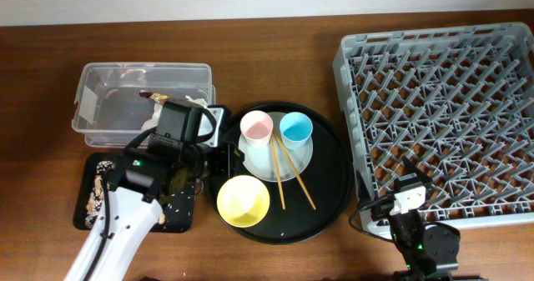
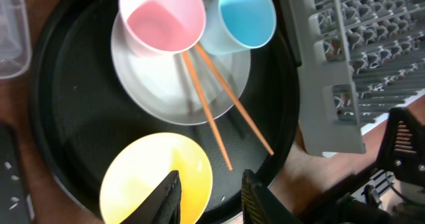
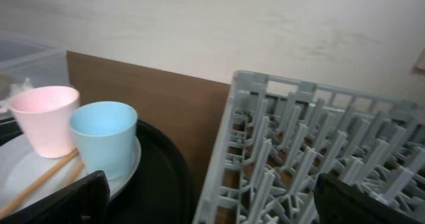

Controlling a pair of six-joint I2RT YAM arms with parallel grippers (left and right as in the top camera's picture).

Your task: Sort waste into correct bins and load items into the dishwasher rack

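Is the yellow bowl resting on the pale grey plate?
No, the yellow bowl sits directly on the round black tray, next to the pale grey plate, not on it.

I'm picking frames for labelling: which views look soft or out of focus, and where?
Overhead: evenly lit, sharp, the dishwasher rack lattice crisp. Left wrist: the left tool close to the lens is blurred, the yellow bowl soft-edged. Right wrist: softest overall, the light-blue cup hazy, the right tool dark and blurred.
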